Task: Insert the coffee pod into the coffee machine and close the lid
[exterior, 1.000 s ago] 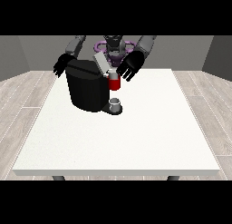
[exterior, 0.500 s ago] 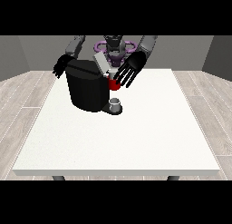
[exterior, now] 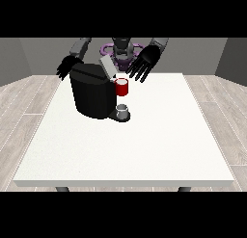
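Grey walls, pale plank floor; a large white counter (exterior: 144,150) fills most of the front view, robot small at its far edge.

Coffee machine (exterior: 94,95): black, blocky, on the far-left part of the counter. Its lid (exterior: 108,66), a pale grey flap, stands tilted up and open above the head of the machine. Red part (exterior: 122,87) at the machine's front right, just under the lid; likely the brew head or the coffee pod seated there, cannot tell which. Small grey cup (exterior: 123,111) on the drip base directly below it.

Hand at the view's right (exterior: 144,62): fingers spread and straight, pointing down toward the red part, palm facing the camera, holding nothing. It hovers just above and right of the red part; contact not evident.

Hand at the view's left (exterior: 67,67): behind the machine's upper left corner, dark against dark; fingers seem to hang relaxed, nothing in them.

Judgement: pod appears placed or nearly so; lid closing not yet done.

Risks:
- Lid pushed down on a pod sitting crooked would jam or stop short.
- A sideways sweep by the spread fingers could knock the red part or cup.
- Pressing the lid off-centre may slide the machine, as the other hand seems not to brace it.
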You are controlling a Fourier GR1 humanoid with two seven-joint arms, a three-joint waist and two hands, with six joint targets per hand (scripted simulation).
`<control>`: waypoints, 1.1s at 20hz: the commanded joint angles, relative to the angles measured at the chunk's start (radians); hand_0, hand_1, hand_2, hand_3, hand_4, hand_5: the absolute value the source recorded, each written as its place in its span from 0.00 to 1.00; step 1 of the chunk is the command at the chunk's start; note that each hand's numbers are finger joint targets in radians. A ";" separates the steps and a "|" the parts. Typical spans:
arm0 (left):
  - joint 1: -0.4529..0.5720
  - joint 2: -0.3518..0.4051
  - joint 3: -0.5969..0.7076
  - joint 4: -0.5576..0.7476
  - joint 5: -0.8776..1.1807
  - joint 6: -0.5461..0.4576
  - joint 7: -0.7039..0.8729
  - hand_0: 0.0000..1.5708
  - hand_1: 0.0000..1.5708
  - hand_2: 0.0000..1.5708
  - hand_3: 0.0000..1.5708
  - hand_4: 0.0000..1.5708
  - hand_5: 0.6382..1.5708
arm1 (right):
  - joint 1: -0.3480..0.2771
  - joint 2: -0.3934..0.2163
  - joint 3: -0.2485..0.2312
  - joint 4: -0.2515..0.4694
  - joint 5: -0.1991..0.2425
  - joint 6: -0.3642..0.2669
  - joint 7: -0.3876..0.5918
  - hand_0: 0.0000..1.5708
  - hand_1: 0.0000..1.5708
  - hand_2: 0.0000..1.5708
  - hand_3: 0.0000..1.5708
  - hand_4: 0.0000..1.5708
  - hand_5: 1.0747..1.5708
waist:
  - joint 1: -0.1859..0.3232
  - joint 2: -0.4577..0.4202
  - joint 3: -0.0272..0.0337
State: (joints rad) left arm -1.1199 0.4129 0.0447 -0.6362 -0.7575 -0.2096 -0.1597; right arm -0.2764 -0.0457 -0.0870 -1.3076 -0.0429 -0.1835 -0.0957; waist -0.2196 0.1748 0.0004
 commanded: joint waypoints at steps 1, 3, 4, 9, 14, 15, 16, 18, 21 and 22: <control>0.030 0.032 0.017 -0.015 0.007 -0.007 -0.045 0.00 0.00 0.00 0.00 0.00 1.00 | -0.003 -0.012 -0.040 0.011 -0.025 -0.003 -0.022 0.00 0.00 0.00 0.00 0.25 1.00 | 0.027 0.002 -0.0002; 0.064 -0.055 0.026 -0.023 0.038 -0.005 0.002 0.00 0.00 0.00 0.00 0.00 1.00 | 0.038 0.022 -0.017 0.028 -0.018 -0.012 -0.037 0.00 0.00 0.00 0.00 0.27 1.00 | 0.040 -0.054 -0.0002; 0.088 -0.040 0.048 -0.023 0.062 -0.013 -0.022 0.00 0.00 0.00 0.00 0.00 1.00 | 0.052 -0.005 -0.021 0.012 -0.022 0.002 0.018 0.00 0.00 0.00 0.00 0.24 1.00 | 0.050 -0.095 -0.0005; 0.174 -0.160 0.211 -0.026 0.255 0.025 -0.033 0.00 0.00 0.00 0.00 0.05 1.00 | 0.145 0.017 -0.022 0.024 -0.022 -0.001 -0.030 0.00 0.00 0.00 0.00 0.27 1.00 | 0.097 -0.194 -0.0019; 0.310 -0.223 0.280 -0.033 0.375 -0.035 -0.077 0.00 0.00 0.00 0.00 0.00 1.00 | 0.210 -0.017 -0.049 0.014 -0.044 0.018 0.008 0.00 0.00 0.00 0.00 0.28 1.00 | 0.172 -0.333 -0.0012; 0.348 -0.262 0.269 -0.039 0.379 -0.030 -0.080 0.00 0.00 0.00 0.00 0.00 1.00 | 0.204 -0.031 -0.062 0.023 -0.044 0.018 0.000 0.00 0.00 0.00 0.00 0.31 1.00 | 0.204 -0.348 -0.0008; 0.404 -0.262 0.272 -0.035 0.376 -0.006 -0.113 0.00 0.00 0.00 0.00 0.00 1.00 | 0.251 -0.031 -0.010 -0.023 -0.017 0.047 0.001 0.00 0.00 0.00 0.00 0.31 1.00 | 0.164 -0.360 -0.0013; 0.427 -0.308 0.284 -0.058 0.403 0.018 -0.106 0.00 0.00 0.00 0.00 0.00 1.00 | 0.237 -0.067 -0.017 -0.014 -0.012 0.066 0.009 0.00 0.00 0.00 0.00 0.23 1.00 | 0.207 -0.385 -0.0009; 0.432 -0.278 0.334 -0.061 0.471 -0.033 -0.064 0.00 0.00 0.00 0.00 0.14 1.00 | 0.193 -0.108 -0.025 -0.076 -0.041 0.110 0.067 0.00 0.00 0.00 0.00 0.22 1.00 | 0.203 -0.397 -0.0008; 0.462 -0.316 0.321 -0.064 0.470 -0.027 -0.096 0.00 0.00 0.00 0.00 0.14 1.00 | 0.175 -0.102 -0.011 -0.075 -0.051 0.137 0.048 0.00 0.00 0.00 0.00 0.24 1.00 | 0.233 -0.399 -0.0007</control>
State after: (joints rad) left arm -0.7181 0.1358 0.3449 -0.6868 -0.3336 -0.2321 -0.2409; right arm -0.0790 -0.1153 -0.1042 -1.3477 -0.0709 -0.1065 -0.0646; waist -0.0174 -0.1986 -0.0004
